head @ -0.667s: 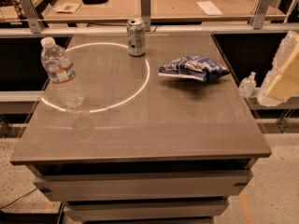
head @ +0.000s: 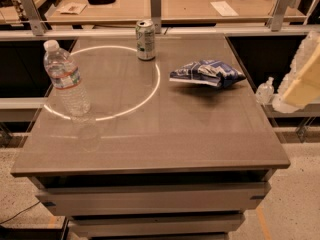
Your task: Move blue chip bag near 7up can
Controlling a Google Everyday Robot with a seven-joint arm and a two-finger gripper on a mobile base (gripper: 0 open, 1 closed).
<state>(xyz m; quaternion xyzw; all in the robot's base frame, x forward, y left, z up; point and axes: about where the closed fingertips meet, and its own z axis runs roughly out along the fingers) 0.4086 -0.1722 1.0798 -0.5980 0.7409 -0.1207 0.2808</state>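
Observation:
The blue chip bag (head: 207,73) lies flat on the grey table (head: 150,139), right of centre toward the back. The 7up can (head: 145,39), green and white with a silver top, stands upright at the back middle of the table, about a can's height to the left of the bag. My gripper (head: 301,79) shows as a pale cream shape at the right edge of the view, beyond the table's right side and right of the bag, not touching it.
A clear water bottle (head: 66,79) with a white cap stands at the table's left. A bright ring of light (head: 150,91) lies on the tabletop. A small bottle (head: 264,90) sits on a shelf to the right. A wooden bench (head: 200,6) with papers runs behind.

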